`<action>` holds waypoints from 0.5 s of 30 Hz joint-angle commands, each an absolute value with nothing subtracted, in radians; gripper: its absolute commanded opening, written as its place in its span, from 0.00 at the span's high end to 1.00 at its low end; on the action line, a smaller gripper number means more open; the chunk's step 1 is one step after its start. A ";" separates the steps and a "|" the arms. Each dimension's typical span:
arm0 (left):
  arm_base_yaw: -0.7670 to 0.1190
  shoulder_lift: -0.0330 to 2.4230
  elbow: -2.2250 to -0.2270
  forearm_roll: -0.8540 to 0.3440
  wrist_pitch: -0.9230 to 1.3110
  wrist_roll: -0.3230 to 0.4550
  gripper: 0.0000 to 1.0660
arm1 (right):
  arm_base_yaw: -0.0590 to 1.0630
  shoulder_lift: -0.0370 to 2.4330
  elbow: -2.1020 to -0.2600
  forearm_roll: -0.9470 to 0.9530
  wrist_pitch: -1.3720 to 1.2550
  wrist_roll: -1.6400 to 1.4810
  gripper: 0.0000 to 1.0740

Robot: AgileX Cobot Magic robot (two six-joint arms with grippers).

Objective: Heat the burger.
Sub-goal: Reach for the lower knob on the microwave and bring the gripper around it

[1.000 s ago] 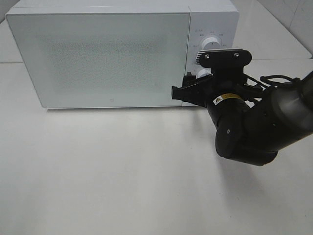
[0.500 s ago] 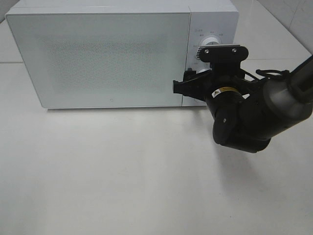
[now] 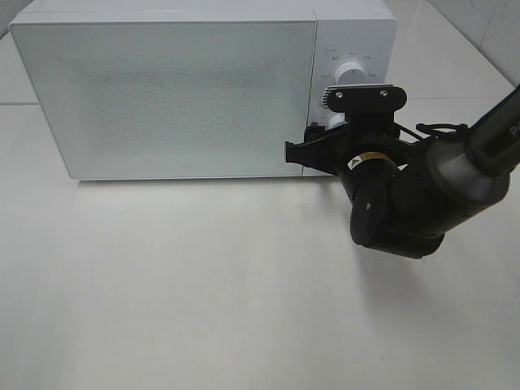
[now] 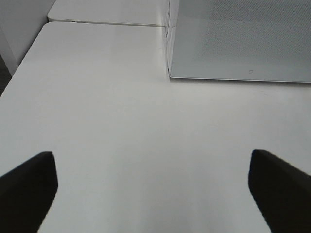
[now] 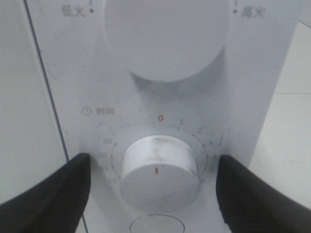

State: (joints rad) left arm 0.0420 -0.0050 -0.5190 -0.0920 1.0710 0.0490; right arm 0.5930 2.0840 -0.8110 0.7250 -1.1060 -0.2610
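White on white here: white microwave point(image 3: 349, 20) on a white table point(image 4: 121, 121), frosted door point(image 3: 162, 89) shut. The burger isn't visible from any angle. My guess is it's sitting inside behind that door, off to the left-arm side of the right end effector point(image 5: 154, 187), but you can't see through the frosting, so that's only a guess.

The whole thing hinges on the timer knob point(image 5: 158, 167). It's dead ahead of the right end effector and sits squarely between its two fingers point(image 5: 48, 194), one on each side. The knob's axis pokes straight out of the control panel point(image 3: 361, 49) toward the wrist, which is the line you'd want for a twist. The jaws are parted with a sliver of panel showing on both sides of the knob, so nothing is gripped yet. The bigger power knob point(image 5: 165, 34) sits just beyond the fingers, untouched.

The left end effector point(image 4: 153, 187) is spread wide over bare table, holding nothing, with the microwave's far corner ahead of it. The right arm is clearly the nearer one.

Next call, I reckon: pinch, then rotate. An off-centre pinch could slip on that smooth plastic.
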 commanded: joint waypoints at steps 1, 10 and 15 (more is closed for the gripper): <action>0.042 -0.022 -0.516 -0.094 1.067 0.042 0.06 | 0.581 2.083 -0.831 0.724 -1.191 -0.250 0.42; 0.042 -0.022 -0.516 -0.094 1.067 0.042 0.06 | 0.581 2.083 -0.831 0.723 -1.242 -0.250 0.77; 0.042 -0.022 -0.516 -0.094 1.067 0.042 0.06 | 0.581 2.083 -0.831 0.721 -1.253 -0.250 1.00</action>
State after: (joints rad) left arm 0.0420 -0.0050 -0.5190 -0.0920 1.0710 0.0490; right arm 0.5960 2.0910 -0.8110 0.7290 -1.1460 -0.2600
